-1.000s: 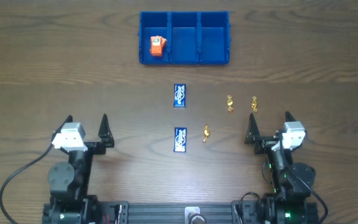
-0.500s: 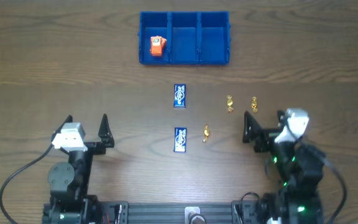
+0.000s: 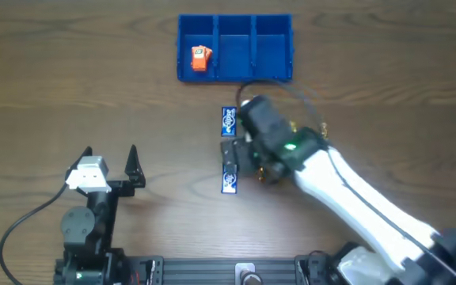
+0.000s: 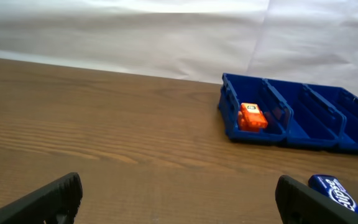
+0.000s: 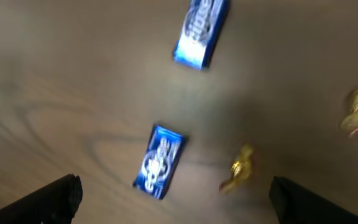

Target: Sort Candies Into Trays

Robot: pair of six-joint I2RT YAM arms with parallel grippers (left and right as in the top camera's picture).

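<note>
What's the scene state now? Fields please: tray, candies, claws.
tray: blue, three compartments, far side of the table
orange candy: in the tray's left compartment
other compartments: empty
blue candies: two, loose on the table, one nearer the tray
gold candy: on the table, beside the farther blue candy, not touching
left claw: open, empty, near its base
right claw: open, empty, above the farther blue candy and gold candy

Tray (image 3: 234,77): we log it at the table's (image 3: 70,95) 12 o'clock.
Candy (image 3: 201,58): in the tray's leftmost compartment.
Far bar (image 3: 228,122): at the tray's 6 o'clock.
Near bar (image 3: 229,184): at the far bar's 6 o'clock.
Twist sweet (image 5: 241,168): at the near bar's 3 o'clock.
</note>
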